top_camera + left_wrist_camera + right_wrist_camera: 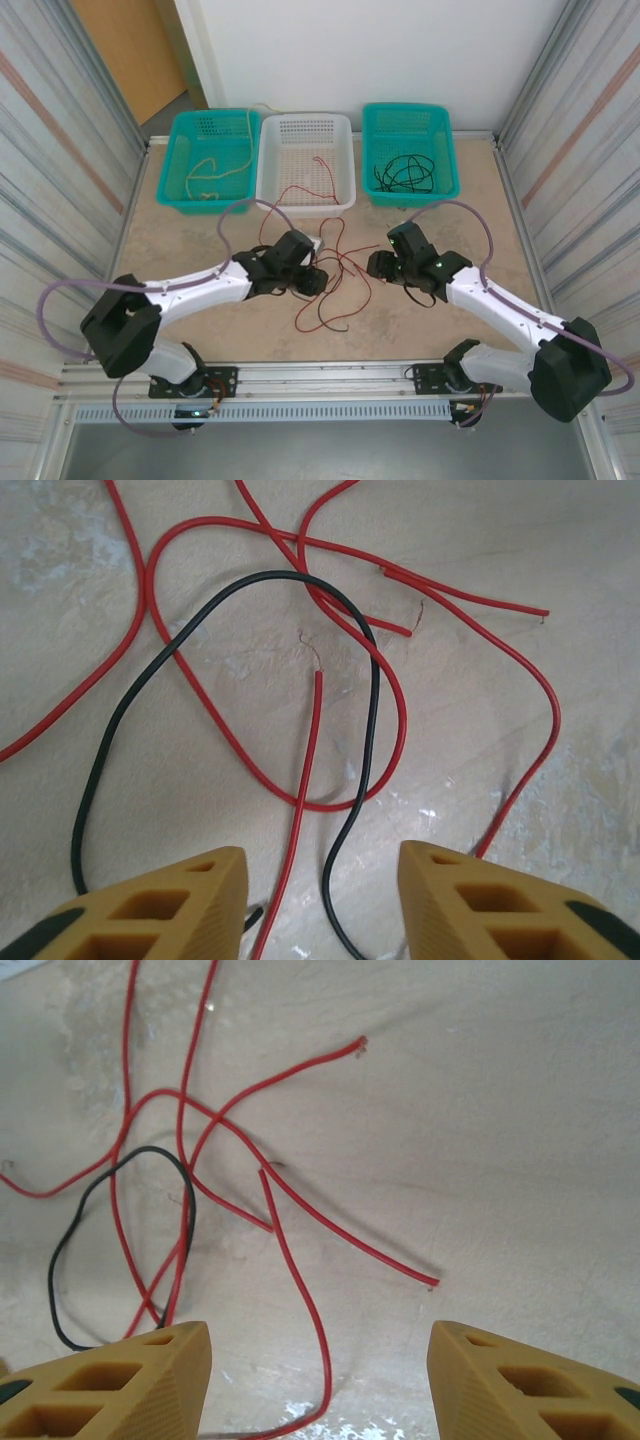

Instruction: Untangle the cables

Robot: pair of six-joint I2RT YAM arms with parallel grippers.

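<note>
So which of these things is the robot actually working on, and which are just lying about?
Part of the job: tangled red cables, black cable, left fingers, right fingers, left teal basket, white basket, right teal basket (cables inside).
Just there: lilac hoses, metal rail, wooden door.
</note>
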